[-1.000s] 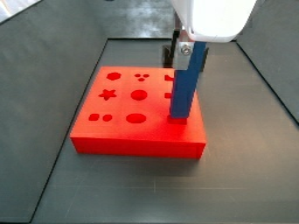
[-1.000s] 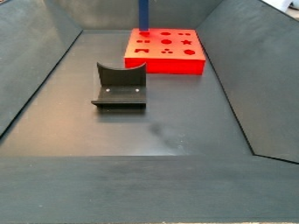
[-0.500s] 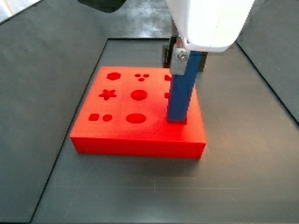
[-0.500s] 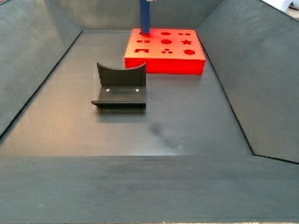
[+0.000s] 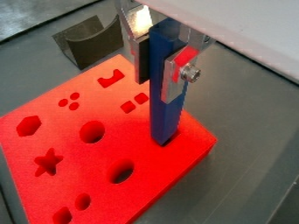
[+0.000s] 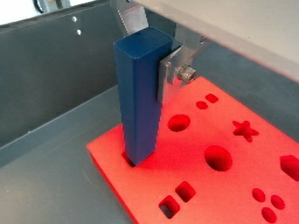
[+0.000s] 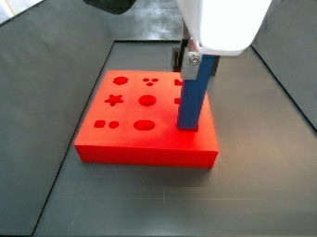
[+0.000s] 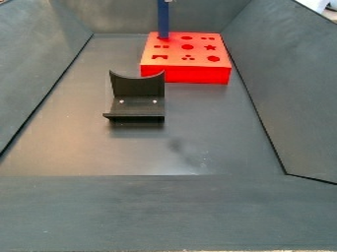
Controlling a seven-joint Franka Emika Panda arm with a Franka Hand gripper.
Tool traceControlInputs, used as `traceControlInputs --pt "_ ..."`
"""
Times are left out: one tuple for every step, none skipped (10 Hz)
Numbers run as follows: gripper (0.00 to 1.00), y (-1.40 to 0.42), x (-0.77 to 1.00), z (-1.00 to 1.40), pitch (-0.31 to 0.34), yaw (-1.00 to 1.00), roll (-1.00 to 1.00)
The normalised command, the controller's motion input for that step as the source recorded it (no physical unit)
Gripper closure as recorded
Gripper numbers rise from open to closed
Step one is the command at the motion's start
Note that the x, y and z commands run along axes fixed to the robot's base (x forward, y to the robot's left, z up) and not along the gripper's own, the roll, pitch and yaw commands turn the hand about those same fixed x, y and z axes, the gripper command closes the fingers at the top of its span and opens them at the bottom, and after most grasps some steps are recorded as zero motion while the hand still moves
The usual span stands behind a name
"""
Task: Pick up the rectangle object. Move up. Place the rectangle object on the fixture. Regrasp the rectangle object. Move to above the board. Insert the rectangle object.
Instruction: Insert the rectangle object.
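Both wrist views looked steeply down from close range past the gripper (image 5: 156,54) onto the board (image 5: 70,157), from opposite sides of the upright bar (image 6: 142,96); the fixture (image 5: 86,42) appeared beyond the board in a wrist view. A side view stood near the board (image 7: 130,116), raised and angled down, with the gripper (image 7: 195,57) just below the frame's top edge. A side view looked along the whole bin from its far end, with the fixture (image 8: 134,96) at mid-distance and the board (image 8: 187,57) small behind it. All four views shared the board and the bar.
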Motion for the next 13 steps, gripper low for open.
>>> traceControlInputs --pt "1.0 -0.07 0.24 0.0 0.129 -0.07 0.08" --pt "1.0 -0.01 0.2 0.0 0.093 -0.05 0.04" --pt "1.0 0.0 0.04 0.0 0.049 -0.05 0.03" --pt "1.0 0.0 0.0 -0.03 0.047 -0.04 0.04" --pt "1.0 0.0 0.0 -0.04 0.041 -0.04 0.04" --pt "1.0 0.0 -0.02 -0.03 0.02 -0.09 0.02" --pt "1.0 0.0 -0.03 -0.02 0.0 -0.08 0.01" --pt "1.0 0.0 -0.05 -0.03 0.0 -0.08 0.01" --pt "1.0 0.0 -0.04 -0.03 0.0 -0.08 0.01" --pt "1.0 0.0 0.0 -0.02 0.0 -0.11 0.01" --pt "1.0 0.0 0.0 -0.01 0.0 -0.23 0.01" --pt "1.0 0.0 0.0 -0.02 0.0 -0.26 0.0" --pt "1.0 0.0 0.0 -0.01 0.0 -0.27 0.0"
